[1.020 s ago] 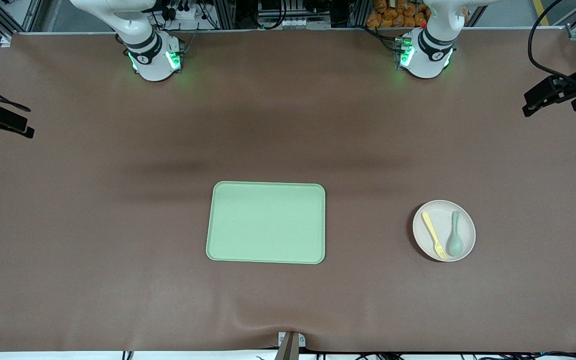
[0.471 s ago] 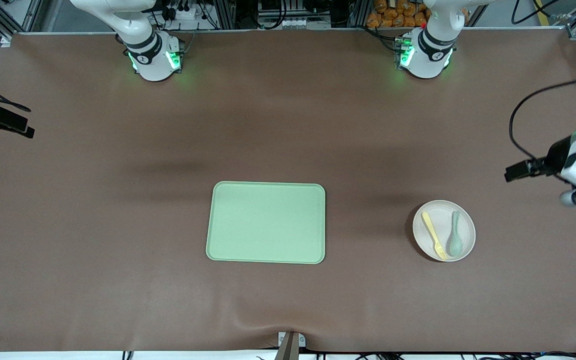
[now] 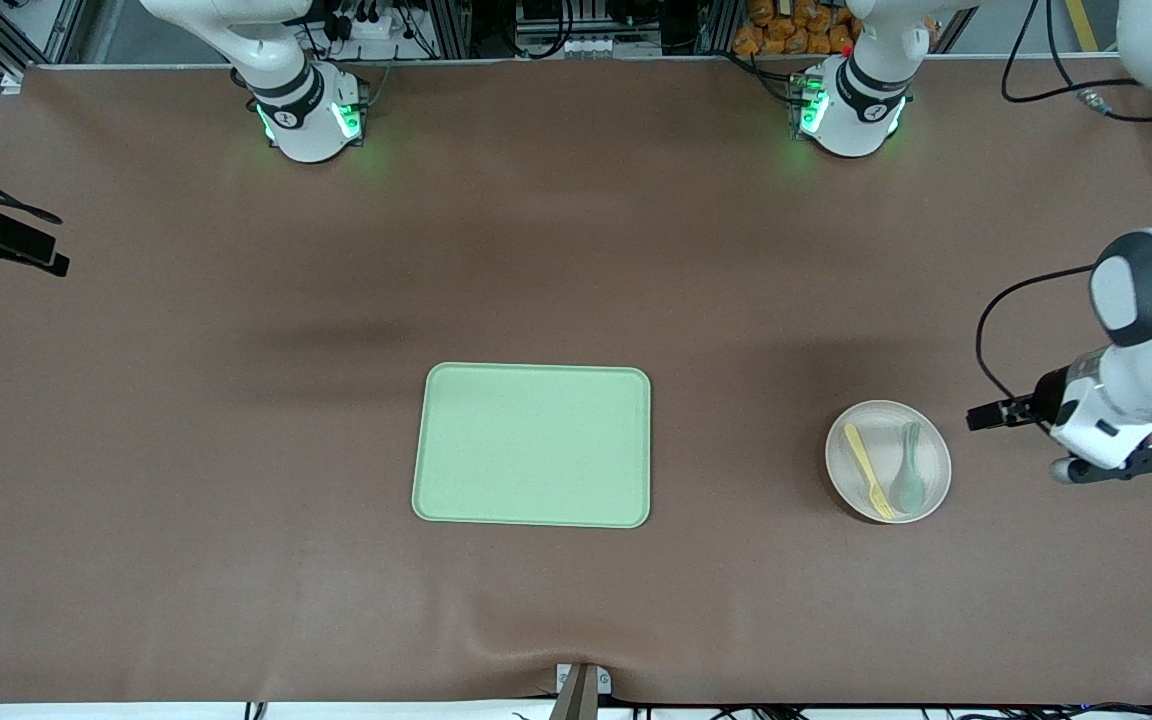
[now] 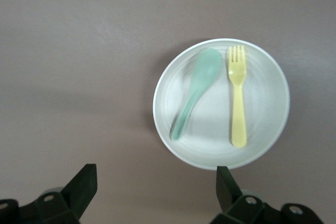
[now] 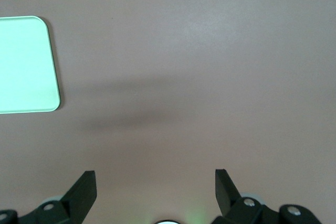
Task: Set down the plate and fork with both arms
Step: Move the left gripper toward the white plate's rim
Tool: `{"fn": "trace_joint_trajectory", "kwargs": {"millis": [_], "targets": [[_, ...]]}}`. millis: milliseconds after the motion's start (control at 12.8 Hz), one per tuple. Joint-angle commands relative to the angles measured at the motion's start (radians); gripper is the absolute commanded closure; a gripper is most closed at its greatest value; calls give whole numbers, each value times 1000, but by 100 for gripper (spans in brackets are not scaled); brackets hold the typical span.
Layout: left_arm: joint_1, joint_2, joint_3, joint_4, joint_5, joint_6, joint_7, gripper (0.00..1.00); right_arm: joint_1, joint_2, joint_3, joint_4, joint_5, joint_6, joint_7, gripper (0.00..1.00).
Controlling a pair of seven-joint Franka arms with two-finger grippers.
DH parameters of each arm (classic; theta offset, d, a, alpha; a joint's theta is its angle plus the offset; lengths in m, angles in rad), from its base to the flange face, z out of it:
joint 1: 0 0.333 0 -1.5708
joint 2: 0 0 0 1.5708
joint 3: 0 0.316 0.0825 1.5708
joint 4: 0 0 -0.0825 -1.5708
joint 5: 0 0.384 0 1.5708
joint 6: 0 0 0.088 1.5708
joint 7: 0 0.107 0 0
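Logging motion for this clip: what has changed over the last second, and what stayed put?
The left arm has swung down along its end of the table toward the plate; its open claw now hangs over bare table beside the plate, holding nothing. The plate, the fork and spoon lying on it, and the tray have not moved. The right arm waits at its end, claw open.
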Motion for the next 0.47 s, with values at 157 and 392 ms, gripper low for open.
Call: {"fn": "trace_joint_trajectory", "kwargs": {"millis": [157,392], "targets": [[56,122,-13,-28,-6,166,31,0,-12,-5,5,1,15,-6,-6,0],[52,192,-14,-28,-12,246,31,7,-13,-5,5,1,15,-6,-6,0]]}}
